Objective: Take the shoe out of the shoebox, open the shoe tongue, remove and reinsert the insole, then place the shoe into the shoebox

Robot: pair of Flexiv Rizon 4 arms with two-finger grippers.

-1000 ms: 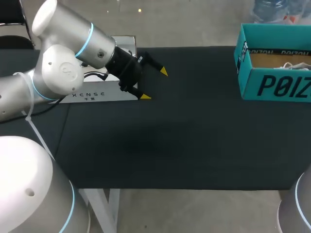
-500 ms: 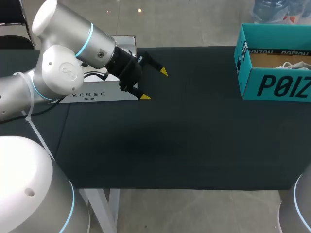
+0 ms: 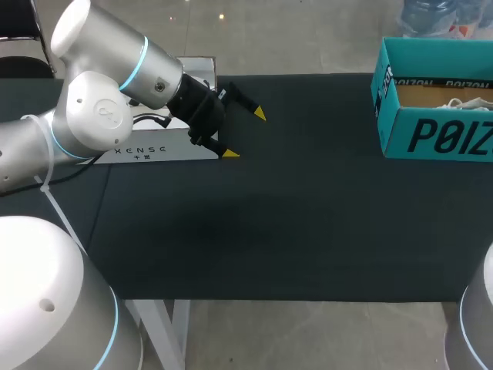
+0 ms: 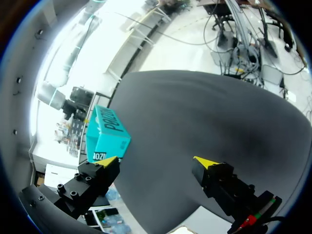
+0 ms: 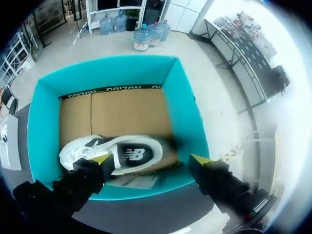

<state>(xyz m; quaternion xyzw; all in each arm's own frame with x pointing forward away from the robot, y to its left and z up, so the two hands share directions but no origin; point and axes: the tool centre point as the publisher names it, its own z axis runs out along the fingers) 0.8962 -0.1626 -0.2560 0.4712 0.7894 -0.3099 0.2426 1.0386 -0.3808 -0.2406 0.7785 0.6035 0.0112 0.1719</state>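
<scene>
The black cloth-covered tabletop (image 3: pixel 308 216) carries the open teal cardboard shoebox (image 3: pixel 431 135) at its far right edge. Inside the shoebox, on its brown floor, the white-and-black sneaker (image 5: pixel 117 152) rests on its sole. Our right gripper (image 5: pixel 150 158) hangs directly above the sneaker, fingers spread wide and holding nothing. Our left gripper (image 3: pixel 246 134) is likewise wide open and empty over the tabletop's far left, just beside a flat white box (image 3: pixel 154 150) and well apart from the shoebox.

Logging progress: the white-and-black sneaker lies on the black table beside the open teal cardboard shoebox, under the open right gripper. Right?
No: the white-and-black sneaker lies inside the open teal cardboard shoebox, not beside it, under the open right gripper, as the right wrist view shows.
</scene>
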